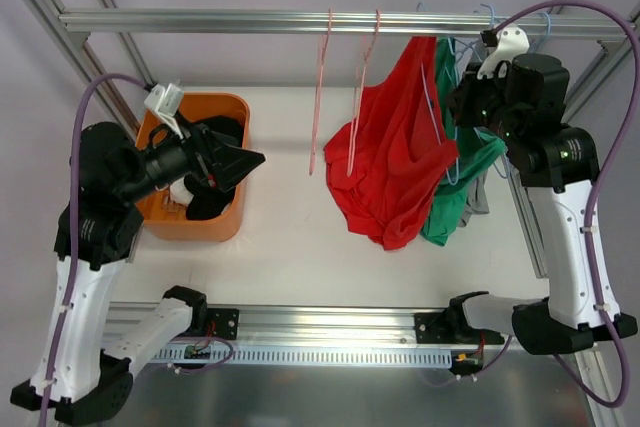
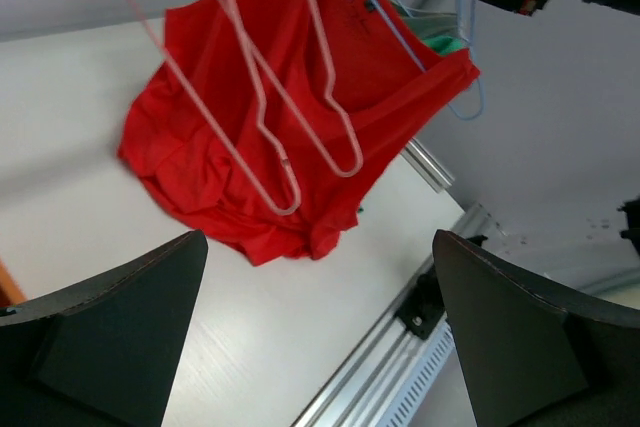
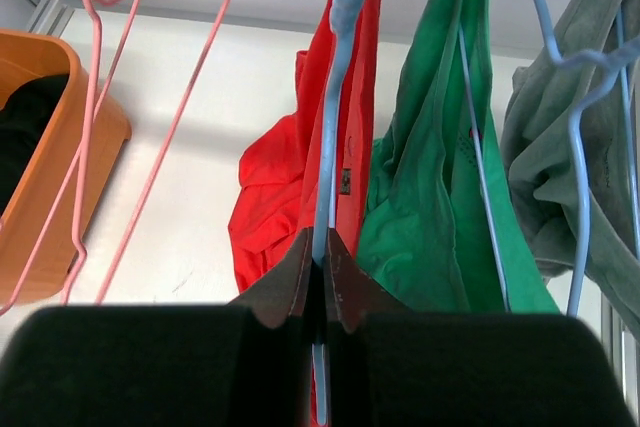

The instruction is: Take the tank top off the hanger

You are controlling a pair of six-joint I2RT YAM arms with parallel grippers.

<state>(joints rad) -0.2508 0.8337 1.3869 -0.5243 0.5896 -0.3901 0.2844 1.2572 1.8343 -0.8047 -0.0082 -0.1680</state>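
The red tank top (image 1: 400,147) hangs on a blue wire hanger (image 1: 430,97) from the top rail, and its lower part bunches on the white table. My right gripper (image 1: 465,107) is up beside the garment. In the right wrist view it (image 3: 320,247) is shut on the blue hanger (image 3: 335,97), with the red top (image 3: 265,197) just behind. My left gripper (image 1: 250,160) is open and empty, over the orange bin and well left of the top. In the left wrist view (image 2: 320,247) it faces the red top (image 2: 200,177) from a distance.
Two empty pink hangers (image 1: 320,97) hang on the rail (image 1: 250,20) left of the red top. A green top (image 1: 450,207) and a grey one (image 1: 480,197) hang to its right. An orange bin (image 1: 215,222) with black clothes (image 1: 215,202) stands at the left.
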